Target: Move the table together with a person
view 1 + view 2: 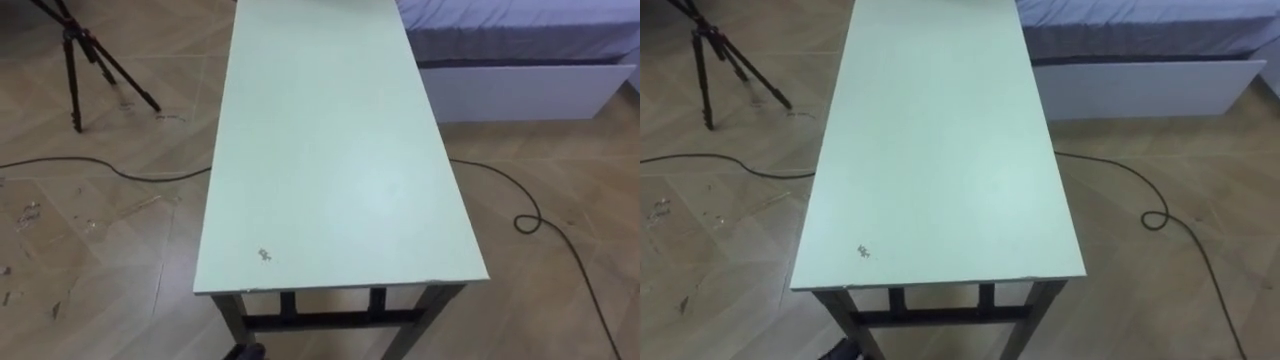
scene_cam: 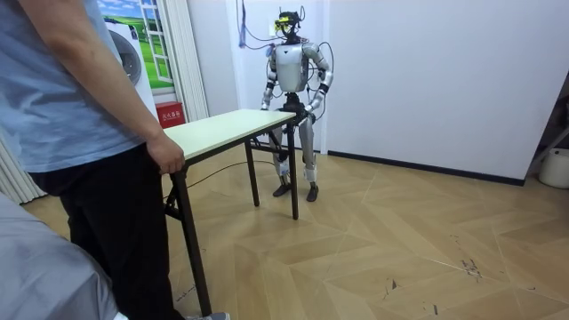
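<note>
A long table (image 1: pixel 330 150) with a pale green top and black legs stretches away from me in the eye views. In the room view I stand at the far end of the table (image 2: pixel 222 129), facing the person. My left hand (image 2: pixel 307 111) and right hand (image 2: pixel 271 105) are down at that end's edge, too small to read. At the near end a person's hand (image 2: pixel 166 153) grips the tabletop's corner.
A black tripod (image 1: pixel 85 60) stands on the wooden floor to the table's left. A bed (image 1: pixel 520 50) with a white frame lies at the right, past a dark cable (image 1: pixel 530 215). White walls and a curtain (image 2: pixel 182 62) are behind me.
</note>
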You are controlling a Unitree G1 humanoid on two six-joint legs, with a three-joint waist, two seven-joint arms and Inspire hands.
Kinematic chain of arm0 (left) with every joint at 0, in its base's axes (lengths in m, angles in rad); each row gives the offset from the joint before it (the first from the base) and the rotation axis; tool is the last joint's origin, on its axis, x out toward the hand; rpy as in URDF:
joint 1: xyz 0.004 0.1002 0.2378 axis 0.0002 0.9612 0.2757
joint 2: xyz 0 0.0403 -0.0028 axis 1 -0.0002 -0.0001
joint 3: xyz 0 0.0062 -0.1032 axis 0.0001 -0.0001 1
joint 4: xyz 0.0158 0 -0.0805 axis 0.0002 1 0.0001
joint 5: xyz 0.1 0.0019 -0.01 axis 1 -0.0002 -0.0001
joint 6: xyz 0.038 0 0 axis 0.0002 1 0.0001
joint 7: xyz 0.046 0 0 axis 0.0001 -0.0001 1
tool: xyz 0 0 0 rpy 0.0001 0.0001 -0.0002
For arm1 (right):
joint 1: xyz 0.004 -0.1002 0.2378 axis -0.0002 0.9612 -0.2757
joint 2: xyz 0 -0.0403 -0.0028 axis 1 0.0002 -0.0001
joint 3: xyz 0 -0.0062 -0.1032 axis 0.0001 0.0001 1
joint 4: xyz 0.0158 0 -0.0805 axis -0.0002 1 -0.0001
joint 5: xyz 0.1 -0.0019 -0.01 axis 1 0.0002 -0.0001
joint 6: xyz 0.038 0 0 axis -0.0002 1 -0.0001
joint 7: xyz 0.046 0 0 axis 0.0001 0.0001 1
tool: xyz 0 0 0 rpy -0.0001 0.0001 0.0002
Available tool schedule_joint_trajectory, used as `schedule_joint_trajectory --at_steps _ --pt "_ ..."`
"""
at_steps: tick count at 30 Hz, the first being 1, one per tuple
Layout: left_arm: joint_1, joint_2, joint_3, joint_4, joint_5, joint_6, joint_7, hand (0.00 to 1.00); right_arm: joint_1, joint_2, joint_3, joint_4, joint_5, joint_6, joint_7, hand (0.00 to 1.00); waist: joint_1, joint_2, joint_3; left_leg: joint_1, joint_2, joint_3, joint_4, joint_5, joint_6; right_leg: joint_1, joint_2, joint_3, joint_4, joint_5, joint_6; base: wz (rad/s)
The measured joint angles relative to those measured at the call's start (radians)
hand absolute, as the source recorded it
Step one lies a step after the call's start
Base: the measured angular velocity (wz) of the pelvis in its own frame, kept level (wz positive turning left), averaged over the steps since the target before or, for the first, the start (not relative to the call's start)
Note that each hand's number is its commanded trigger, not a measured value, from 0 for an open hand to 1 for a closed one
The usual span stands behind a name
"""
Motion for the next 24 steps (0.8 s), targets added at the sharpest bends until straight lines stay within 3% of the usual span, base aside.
schedule_joint_trajectory --at_steps 5,9,13,24 --pt "-0.023 0.048 -0.069 -0.123 -0.038 0.024 -0.038 0.0 -0.005 -0.083 0.08 -0.11 0.057 -0.011 -0.011 0.0 -0.002 0.0 0.0012 -0.007 0.003 0.0 0.0 0.0 0.0 -0.01 0.002 0.001 0.014 0.0 -0.003 -0.01" --pt "-0.046 0.062 -0.078 -0.15 -0.041 0.024 -0.044 0.0 -0.025 -0.083 0.157 -0.22 0.128 -0.018 0.007 0.0 -0.001 0.001 0.0021 -0.009 0.003 0.0 0.004 0.0 0.0 -0.01 0.002 0.002 0.014 0.0 -0.003 0.0" --pt "-0.068 0.064 -0.085 -0.164 -0.04 0.021 -0.058 0.0 -0.053 -0.071 0.256 -0.336 0.131 0.014 0.078 0.0 0.001 0.008 0.0019 -0.018 0.001 -0.001 0.017 0.0 0.0 -0.011 -0.001 0.001 0.013 -0.001 -0.002 0.02" --pt "-0.118 0.104 -0.081 -0.17 -0.105 0.02 -0.063 0.0 -0.149 -0.115 0.272 -0.352 0.125 0.05 0.118 0.0 -0.019 0.01 0.0037 -0.021 0.001 -0.003 0.023 0.0 0.0 -0.011 -0.004 -0.003 0.016 -0.001 -0.002 0.0"
